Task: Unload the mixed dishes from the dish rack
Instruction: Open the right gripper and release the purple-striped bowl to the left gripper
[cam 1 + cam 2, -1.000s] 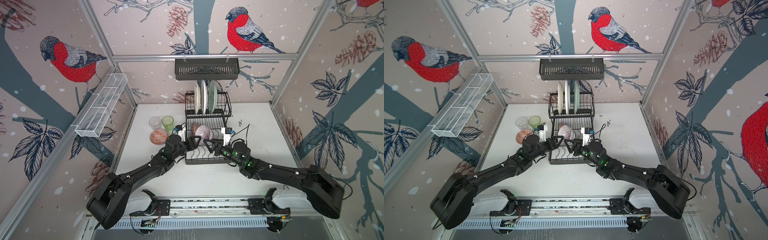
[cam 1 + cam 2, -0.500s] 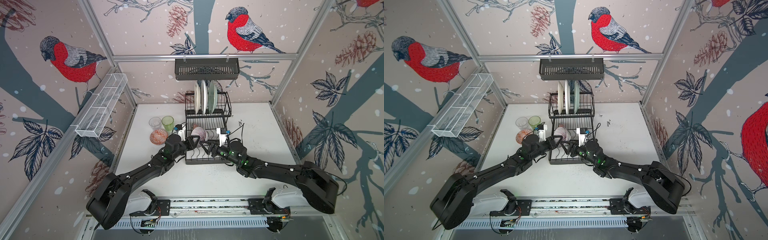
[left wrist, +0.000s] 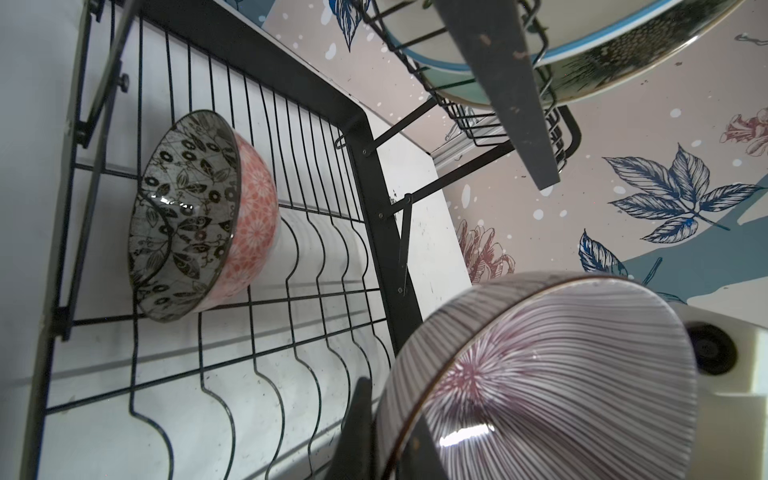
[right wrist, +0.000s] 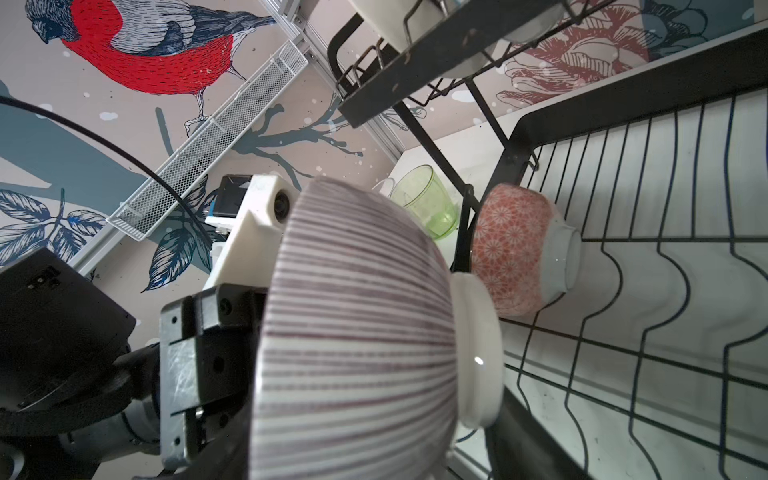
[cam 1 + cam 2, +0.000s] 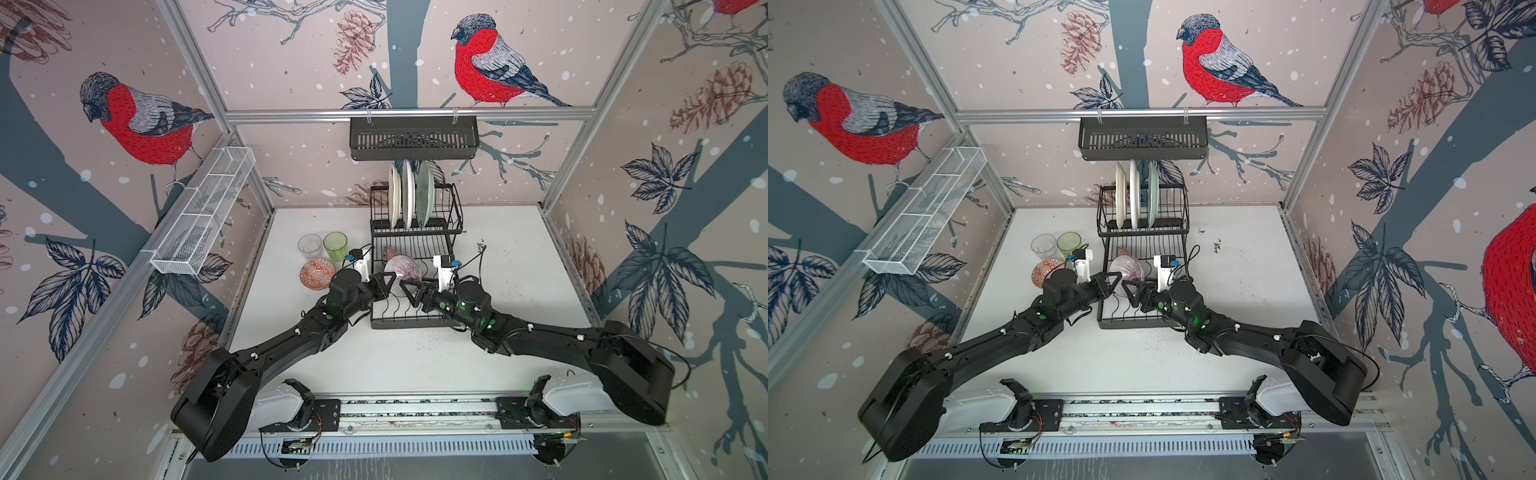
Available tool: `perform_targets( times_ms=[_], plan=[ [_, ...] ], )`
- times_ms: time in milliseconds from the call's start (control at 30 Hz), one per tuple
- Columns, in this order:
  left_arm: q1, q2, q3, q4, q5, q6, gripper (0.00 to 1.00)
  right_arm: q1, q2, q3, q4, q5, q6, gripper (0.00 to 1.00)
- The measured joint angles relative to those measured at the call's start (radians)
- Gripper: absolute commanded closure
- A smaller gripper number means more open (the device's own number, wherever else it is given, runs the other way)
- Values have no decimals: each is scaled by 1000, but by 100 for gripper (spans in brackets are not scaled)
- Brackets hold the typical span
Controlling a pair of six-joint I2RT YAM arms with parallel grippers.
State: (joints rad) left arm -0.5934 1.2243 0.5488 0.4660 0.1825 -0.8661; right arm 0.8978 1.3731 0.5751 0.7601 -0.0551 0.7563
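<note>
Over the front of the dish rack (image 5: 415,322), above its lower level, the left pincer (image 5: 392,283) is clamped on the rim of the striped bowl (image 5: 402,268), with one of its fingers (image 3: 358,419) outside the wall and one inside. The bowl stands on edge: white with fine plum lines fanning out from the centre, a dark rim and a plain white foot (best seen from the right wrist (image 4: 357,332)). The right pincer (image 5: 408,287) sits at the bowl's lower edge; it is wide open and does not grip.

Deeper in the lower level, a pink bowl (image 3: 183,216) with a leaf-patterned inside leans in the wavy wires. Left of the rack, on the white surface (image 5: 519,270), are an orange bowl (image 5: 317,273), a clear glass (image 5: 310,246) and a green glass (image 5: 335,245). At the back, the upper level holds a cream plate (image 5: 392,199), a white plate (image 5: 408,195) and a pale green plate (image 5: 424,195), all upright.
</note>
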Motion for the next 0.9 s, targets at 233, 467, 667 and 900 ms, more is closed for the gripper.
perform_targets(
  times_ms=[233,467,667,900],
  plan=[
    [0,-25,-1,-30,-5,13,100,11,2,11,4,-17,-8,1],
    [0,-48,-1,-58,-23,34,100,18,-13,10,-6,-14,-23,1],
    [3,-63,3,-97,-59,55,100,23,-59,-9,-11,25,-38,0],
    [20,-70,17,-162,-101,81,100,24,-119,-40,-33,92,-53,1]
  ],
)
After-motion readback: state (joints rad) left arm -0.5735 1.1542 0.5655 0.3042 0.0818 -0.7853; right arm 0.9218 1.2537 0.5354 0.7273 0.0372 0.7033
